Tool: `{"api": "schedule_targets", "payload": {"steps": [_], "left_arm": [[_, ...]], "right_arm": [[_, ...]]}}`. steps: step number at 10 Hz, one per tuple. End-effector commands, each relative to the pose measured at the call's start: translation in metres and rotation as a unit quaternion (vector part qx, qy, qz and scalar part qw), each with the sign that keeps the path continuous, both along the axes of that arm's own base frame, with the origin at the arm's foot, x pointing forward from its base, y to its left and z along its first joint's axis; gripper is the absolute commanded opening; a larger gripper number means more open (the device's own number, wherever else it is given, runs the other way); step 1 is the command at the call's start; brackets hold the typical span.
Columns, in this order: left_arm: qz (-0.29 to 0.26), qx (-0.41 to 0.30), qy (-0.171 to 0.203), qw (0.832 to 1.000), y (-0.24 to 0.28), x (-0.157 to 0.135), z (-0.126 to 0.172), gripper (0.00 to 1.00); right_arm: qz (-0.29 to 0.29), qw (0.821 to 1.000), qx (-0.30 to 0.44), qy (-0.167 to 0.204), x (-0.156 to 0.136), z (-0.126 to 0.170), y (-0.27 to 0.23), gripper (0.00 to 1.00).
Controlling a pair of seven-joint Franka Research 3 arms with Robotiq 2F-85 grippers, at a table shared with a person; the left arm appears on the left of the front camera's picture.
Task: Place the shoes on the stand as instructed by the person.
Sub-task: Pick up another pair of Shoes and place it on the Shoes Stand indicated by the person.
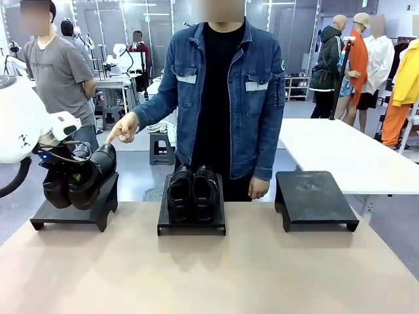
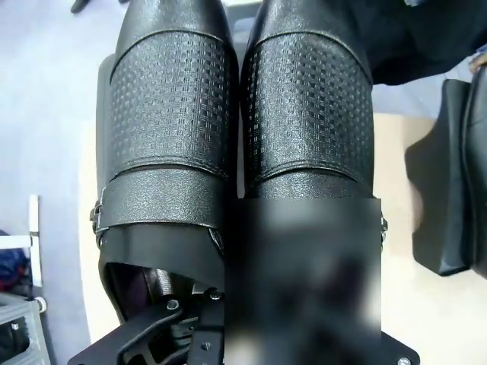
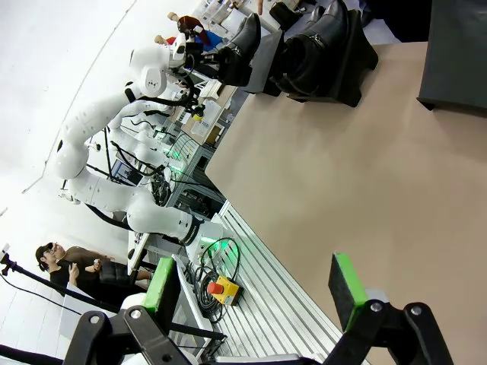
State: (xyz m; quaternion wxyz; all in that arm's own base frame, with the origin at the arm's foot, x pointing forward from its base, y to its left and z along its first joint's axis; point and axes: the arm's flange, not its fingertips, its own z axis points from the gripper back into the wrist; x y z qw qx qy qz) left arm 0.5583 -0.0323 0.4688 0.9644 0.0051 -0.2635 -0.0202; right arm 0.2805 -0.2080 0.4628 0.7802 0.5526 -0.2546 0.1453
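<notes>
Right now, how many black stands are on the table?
3. The left stand is under the pair of shoes the left gripper holds, the middle stand carries the other pair, and the right stand is bare. None seems hidden.

white arms point(image 3: 106, 160), black green-padded fingers point(image 3: 346, 287)
</notes>
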Motion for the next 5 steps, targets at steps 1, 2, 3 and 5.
{"api": "schedule_targets", "payload": {"steps": [1, 2, 3, 5], "left_arm": [[0.021, 0.010, -0.032, 0.999, 0.004, 0.016, -0.003, 0.08], [0.025, 0.019, -0.036, 0.999, 0.008, 0.021, -0.011, 0.08], [0.029, 0.023, -0.039, 0.999, 0.013, 0.025, -0.019, 0.08], [0.036, 0.008, -0.037, 0.999, 0.021, 0.033, -0.033, 0.08]], "right_arm": [[0.000, 1.000, 0.007, -0.012, 0.000, 0.001, -0.001, 1.00], [0.000, 1.000, 0.007, -0.012, 0.000, 0.001, -0.001, 1.00], [0.000, 1.000, 0.007, -0.012, 0.000, 0.001, -0.001, 1.00], [0.000, 1.000, 0.007, -0.012, 0.000, 0.001, -0.001, 1.00]]}}
